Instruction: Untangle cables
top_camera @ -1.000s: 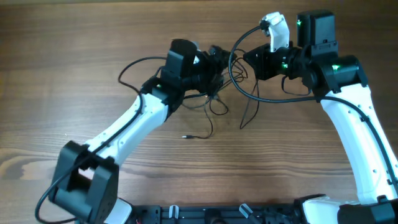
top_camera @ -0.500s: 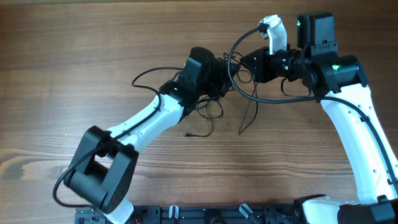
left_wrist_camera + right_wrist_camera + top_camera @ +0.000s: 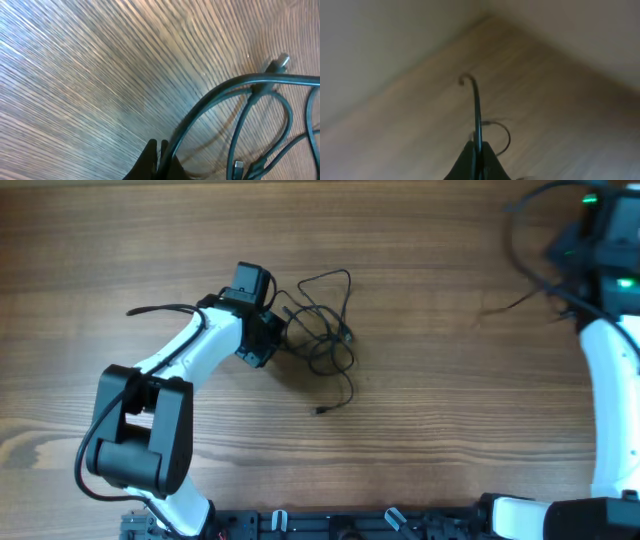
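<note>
The cables (image 3: 322, 330) lie as a loose black tangle left of the table's middle, with one plug end (image 3: 322, 411) trailing toward the front. My left gripper (image 3: 276, 336) sits at the tangle's left edge. In the left wrist view my left gripper (image 3: 159, 148) is shut, and a black cable (image 3: 225, 87) runs out from between its fingertips; a silvery plug (image 3: 281, 61) lies beyond. My right gripper (image 3: 478, 146) is shut on a single thin cable (image 3: 477, 110) that rises from its tips and curls at the end. A blurred strand (image 3: 510, 305) shows near the right arm (image 3: 610, 350).
The wooden table (image 3: 450, 430) carries only the cords and the two arms. The left arm's own thicker black cable (image 3: 160, 309) loops out to the left. The right arm stands along the table's right edge, its wrist blurred in the far right corner.
The left gripper has shut and pulled left with the tangle. The right arm has swung away to the far right corner, drawing one strand out of the knot.
</note>
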`<state>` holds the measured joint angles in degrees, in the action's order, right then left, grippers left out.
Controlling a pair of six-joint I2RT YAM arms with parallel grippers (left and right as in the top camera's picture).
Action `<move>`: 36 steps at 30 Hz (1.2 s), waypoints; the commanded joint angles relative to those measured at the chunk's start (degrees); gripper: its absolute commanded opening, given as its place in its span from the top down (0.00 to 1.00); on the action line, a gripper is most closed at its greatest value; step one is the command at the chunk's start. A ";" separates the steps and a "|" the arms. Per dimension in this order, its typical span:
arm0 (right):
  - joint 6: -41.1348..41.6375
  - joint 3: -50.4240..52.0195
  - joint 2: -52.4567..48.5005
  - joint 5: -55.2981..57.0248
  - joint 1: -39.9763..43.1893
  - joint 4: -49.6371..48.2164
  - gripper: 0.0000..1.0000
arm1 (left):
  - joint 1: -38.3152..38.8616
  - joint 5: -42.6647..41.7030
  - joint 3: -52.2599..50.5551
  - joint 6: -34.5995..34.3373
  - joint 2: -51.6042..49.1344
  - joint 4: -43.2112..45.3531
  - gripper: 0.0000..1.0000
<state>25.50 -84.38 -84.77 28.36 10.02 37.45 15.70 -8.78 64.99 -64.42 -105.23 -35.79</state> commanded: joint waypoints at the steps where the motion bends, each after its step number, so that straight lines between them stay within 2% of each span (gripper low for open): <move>1: 1.49 -1.38 -1.11 13.14 9.25 -15.87 0.95 | 0.61 0.98 -0.15 1.49 -0.52 -0.02 0.96; 2: -0.96 -1.38 -2.12 10.84 12.11 -20.37 0.96 | 0.85 0.98 -0.17 1.46 -0.52 -0.02 0.96; 4: -1.97 -1.38 -4.98 5.07 17.33 -20.94 0.95 | 0.96 0.98 -0.17 1.46 -0.52 0.00 0.96; 7: -1.09 -1.38 -11.21 1.55 21.77 -11.93 0.95 | 0.96 0.98 -0.15 1.44 -0.52 0.39 0.96; 11: -1.31 -1.27 -25.94 1.73 23.50 -3.34 0.96 | 0.96 0.96 -0.17 1.44 -0.52 0.81 0.96; 14: -4.83 -1.27 -31.30 6.56 25.14 -6.88 0.96 | 0.96 0.96 -0.17 1.44 -0.52 0.81 0.96; 16: -14.14 -1.29 -31.36 8.20 27.12 -12.48 0.96 | 0.96 0.96 -0.15 1.44 -0.52 0.83 0.96; 18: -19.85 -1.29 -31.36 9.33 29.11 -17.90 0.95 | 0.96 0.96 -0.15 1.42 -0.52 0.85 0.96; 19: -19.93 -1.29 -31.36 8.00 30.12 -19.32 0.65 | 0.96 0.96 -0.17 1.40 -0.52 0.85 0.96; 20: -19.98 -1.29 -31.36 3.30 30.42 -19.41 0.25 | 0.96 0.96 -0.17 1.20 -0.52 0.85 0.96; 21: -20.00 -1.29 -31.19 -3.74 30.34 -19.19 0.00 | 0.96 0.98 -0.15 1.03 -0.52 0.98 0.91; 23: -20.59 -1.29 -29.09 -13.92 28.65 -21.27 0.00 | 0.96 0.96 -0.15 1.03 -0.52 1.55 0.86; 28: -20.81 -1.29 -19.41 -12.76 20.65 -32.33 0.00 | 1.07 0.92 -0.15 1.03 -0.52 1.46 0.86; 30: -20.79 -1.29 -16.22 -12.81 17.03 -32.02 0.00 | 1.75 0.96 -0.15 1.03 -0.52 1.68 0.83; 33: -20.76 -1.25 -15.28 -15.54 10.73 -26.21 0.00 | 3.19 0.98 -0.17 1.03 -0.52 3.26 0.80; 34: -20.79 -1.20 -15.43 -22.69 8.61 -21.86 0.00 | 3.58 1.03 -0.17 1.05 -0.52 3.67 0.81; 36: -20.79 -0.48 -16.02 -45.31 4.81 -12.87 0.00 | 3.69 1.18 -0.17 1.09 -0.52 3.82 0.86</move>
<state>5.02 -85.60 -100.07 6.37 18.04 19.00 19.20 -8.78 64.99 -63.68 -105.23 -32.12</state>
